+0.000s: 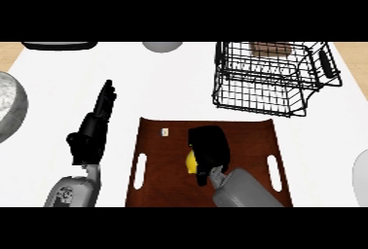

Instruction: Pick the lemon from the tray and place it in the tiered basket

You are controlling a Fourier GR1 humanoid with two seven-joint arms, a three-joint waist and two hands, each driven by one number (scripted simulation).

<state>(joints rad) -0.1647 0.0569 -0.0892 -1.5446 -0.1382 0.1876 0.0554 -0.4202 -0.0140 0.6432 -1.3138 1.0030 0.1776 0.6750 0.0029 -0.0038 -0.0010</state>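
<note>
Lying on the brown tray, near its middle, the lemon shows only as a yellow sliver at the left side of the right hand, which covers most of it. That black hand comes in from the tray's near edge on its grey forearm and arches over the fruit with fingers curled down over it, but it is not grasping the lemon, which still sits low against the tray's surface. The tray is a dark wooden board with a slot handle along its left edge and another along its right edge, and a small pale tag lies near its far left corner. Beyond the tray's far right corner, apart from it, stands the tiered basket, a black wire frame with something brown in its upper tier. Left of the tray, on the white counter, the left hand rests released, its fingers straight and pointing toward the counter's far edge, holding nothing. A grey marbled bowl sits at the counter's left edge, a dark-rimmed dish and a grey rounded object lie along the far edge, and a pale plate shows partly at the right edge.
</note>
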